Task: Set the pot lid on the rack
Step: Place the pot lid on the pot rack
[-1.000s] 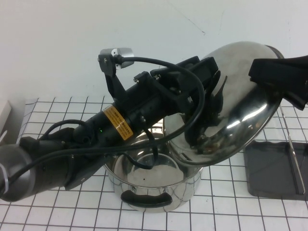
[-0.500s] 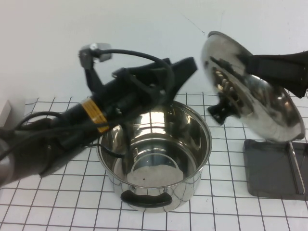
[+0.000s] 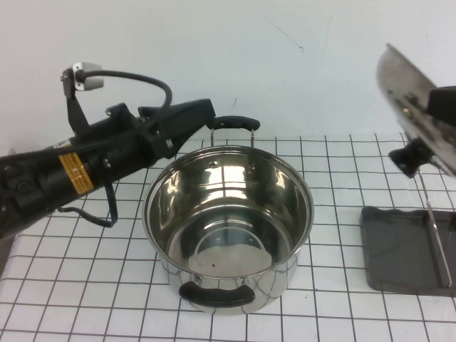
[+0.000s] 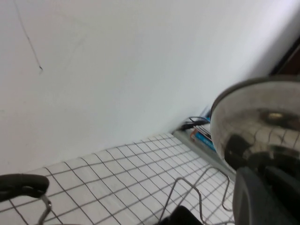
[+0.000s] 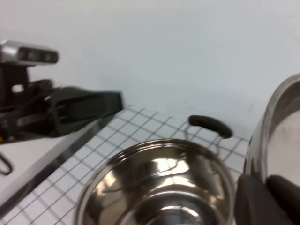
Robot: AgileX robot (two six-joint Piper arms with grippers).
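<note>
high view, bare pot (image 3: 228,228), right claw (image 3: 436,114) clamping pot lid (image 3: 410,92), left claw (image 3: 196,114) clenched

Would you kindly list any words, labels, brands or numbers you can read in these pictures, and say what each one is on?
Yellow-orange sticker on the black left arm, whose tool hovers beside the shiny steel pot: dark print, too small and blurred to read.
Books or packets beyond the wire bars in the left wrist view: blurred, unreadable.
Nothing else carries text.
</note>
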